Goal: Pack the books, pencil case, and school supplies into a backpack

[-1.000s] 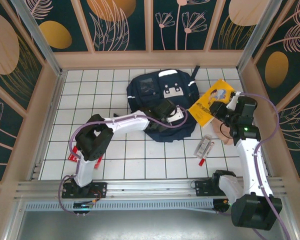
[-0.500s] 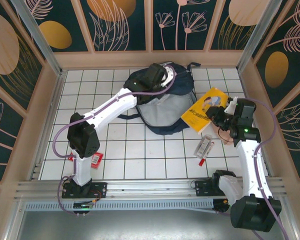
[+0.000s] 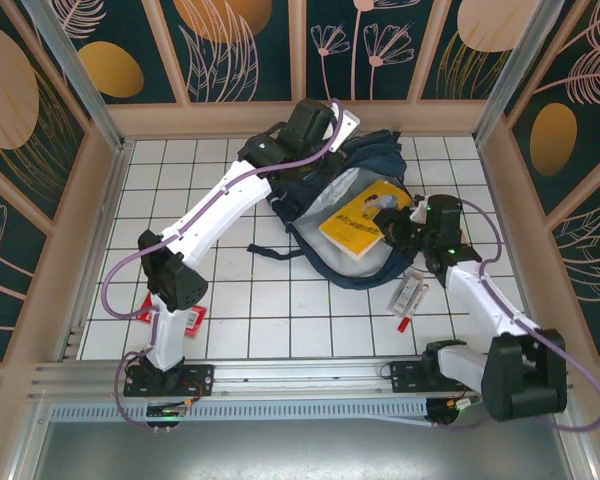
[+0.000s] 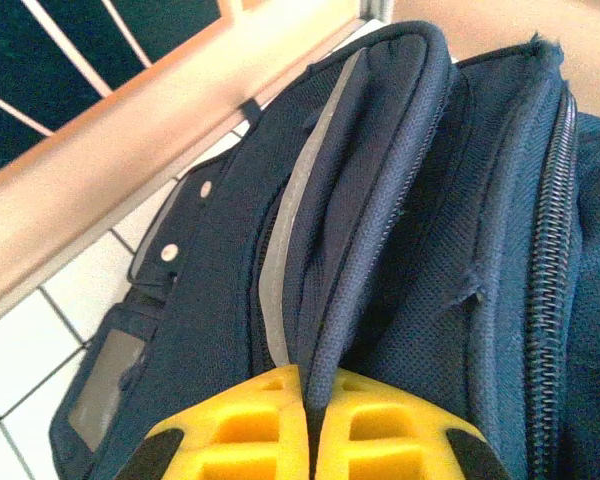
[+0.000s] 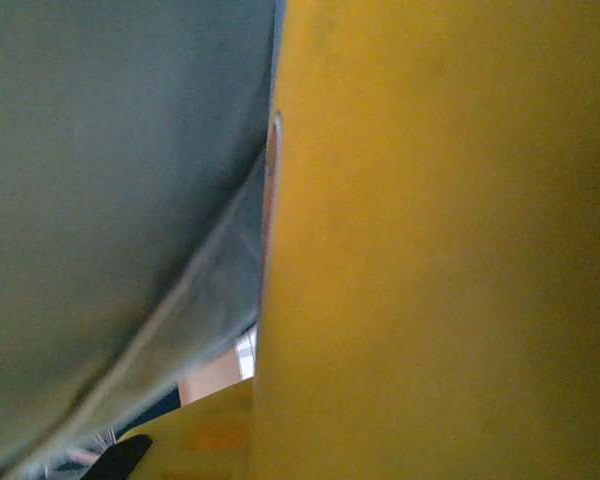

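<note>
From the top view, the left arm reaches far over the tiled table (image 3: 280, 300) to the back side. There the left gripper (image 3: 332, 122) holds up the top edge of the backpack (image 3: 385, 160). The bag lies open, and its grey lining (image 3: 325, 205) is visible. The yellow paperback (image 3: 360, 220) is tilted in this opening, half over the lining. The right gripper (image 3: 392, 230) grips the book at its right edge. Near the right arm, the packet (image 3: 410, 292) and the pen (image 3: 404, 322) lie on the tiles, touching each other. The red booklet (image 3: 193, 318) lies well apart, just beside the left arm and partly hidden by it.

The left wrist view gives a detail that is too small in the top view. The two yellow fingers (image 4: 250, 425) are pressed together with a fold of navy fabric pinched between them. Also clear here are the pale stripe (image 4: 298, 195), the zipper (image 4: 550, 220) and the wooden wall (image 4: 130, 130) behind the bag.

The right wrist view is very near and blurred. The yellow cover takes the right side and the grey lining the left side, so the book is inside the bag's mouth. Here I cannot tell how the jaws stand.
</note>
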Robot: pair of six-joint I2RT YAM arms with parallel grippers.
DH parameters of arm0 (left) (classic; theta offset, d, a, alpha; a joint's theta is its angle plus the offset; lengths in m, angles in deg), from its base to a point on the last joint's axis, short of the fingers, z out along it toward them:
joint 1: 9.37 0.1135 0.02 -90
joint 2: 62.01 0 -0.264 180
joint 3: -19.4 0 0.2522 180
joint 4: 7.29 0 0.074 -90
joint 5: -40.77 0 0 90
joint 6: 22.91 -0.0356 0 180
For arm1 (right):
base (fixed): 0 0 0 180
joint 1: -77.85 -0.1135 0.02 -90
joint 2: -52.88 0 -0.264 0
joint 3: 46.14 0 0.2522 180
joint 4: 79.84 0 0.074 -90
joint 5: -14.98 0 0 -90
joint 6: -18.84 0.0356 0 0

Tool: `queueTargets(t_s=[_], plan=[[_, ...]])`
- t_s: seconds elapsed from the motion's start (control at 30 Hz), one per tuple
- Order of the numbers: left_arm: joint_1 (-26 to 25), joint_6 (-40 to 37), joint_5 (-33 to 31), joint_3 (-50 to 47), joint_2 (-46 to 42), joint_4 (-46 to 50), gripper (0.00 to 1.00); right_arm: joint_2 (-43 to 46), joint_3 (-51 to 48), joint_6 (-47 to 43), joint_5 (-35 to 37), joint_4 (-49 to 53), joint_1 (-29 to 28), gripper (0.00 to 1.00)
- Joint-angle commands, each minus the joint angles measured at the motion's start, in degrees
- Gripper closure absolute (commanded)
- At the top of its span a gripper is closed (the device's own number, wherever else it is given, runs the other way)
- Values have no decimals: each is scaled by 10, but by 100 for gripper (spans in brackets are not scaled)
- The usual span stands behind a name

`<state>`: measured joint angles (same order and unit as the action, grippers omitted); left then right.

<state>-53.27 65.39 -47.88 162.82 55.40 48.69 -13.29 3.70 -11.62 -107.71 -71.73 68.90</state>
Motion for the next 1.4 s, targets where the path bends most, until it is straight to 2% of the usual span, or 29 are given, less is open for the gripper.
queueTargets(t_s=[0.0,0.07,0.2,0.37,0.67,0.87,1.0,1.1,1.23,1.3,1.37], plan=[[-4,53,55,40,-8,-38,100,-53,-14,106,123,-206,-25,100],[-4,59,74,33,-9,-38,100,-105,-5,121,154,-270,-50,100],[-4,58,85,28,-8,-42,100,-193,34,151,189,-301,-100,100],[-4,70,120,23,-10,-72,100,-258,42,194,309,-354,-179,100],[-4,66,183,12,-22,-86,100,-434,140,239,297,-499,-207,100],[-4,50,189,4,-39,-86,100,-535,213,237,287,-519,-212,98],[-4,36,189,-17,-54,-96,100,-582,241,258,271,-522,-213,90],[-4,32,173,-48,-65,-113,100,-579,235,264,270,-520,-215,83],[-2,29,100,-98,-81,-140,100,-540,221,276,259,-453,-213,59],[5,30,77,-112,-82,-149,100,-518,205,286,251,-433,-211,51],[14,34,57,-117,-77,-152,100,-489,190,281,242,-402,-206,48]])
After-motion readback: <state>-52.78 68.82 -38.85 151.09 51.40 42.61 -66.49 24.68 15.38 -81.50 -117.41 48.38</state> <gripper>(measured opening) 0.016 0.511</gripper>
